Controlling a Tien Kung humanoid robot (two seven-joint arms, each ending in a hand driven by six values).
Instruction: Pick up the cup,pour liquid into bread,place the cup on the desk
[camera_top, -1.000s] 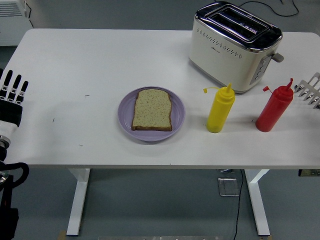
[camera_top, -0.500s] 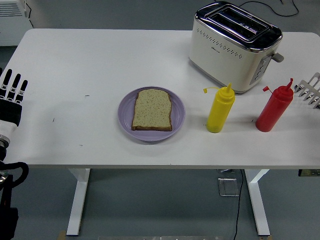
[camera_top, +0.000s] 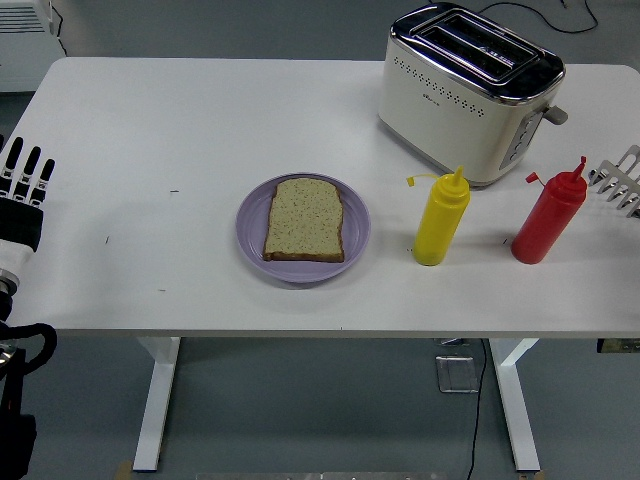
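- Two squeeze bottles, yellow bottle (camera_top: 439, 222) and red bottle (camera_top: 547, 219), stand right of the bread (camera_top: 304, 219), within reach for pouring.
- Right hand (camera_top: 619, 180) beside the red one, fingers spread, empty.
- Left hand (camera_top: 22, 190) rests far left, fingers extended, empty.

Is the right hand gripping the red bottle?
No. The right hand sits apart from the red bottle, fingers spread, holding nothing.

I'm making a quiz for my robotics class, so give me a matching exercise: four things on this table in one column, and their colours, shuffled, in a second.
Things:
1. toaster
2. plate
3. left bottle
4. right bottle

Colours:
A. red
B. purple
C. cream and chrome
D. yellow

Pairs: 1-C, 2-B, 3-D, 4-A
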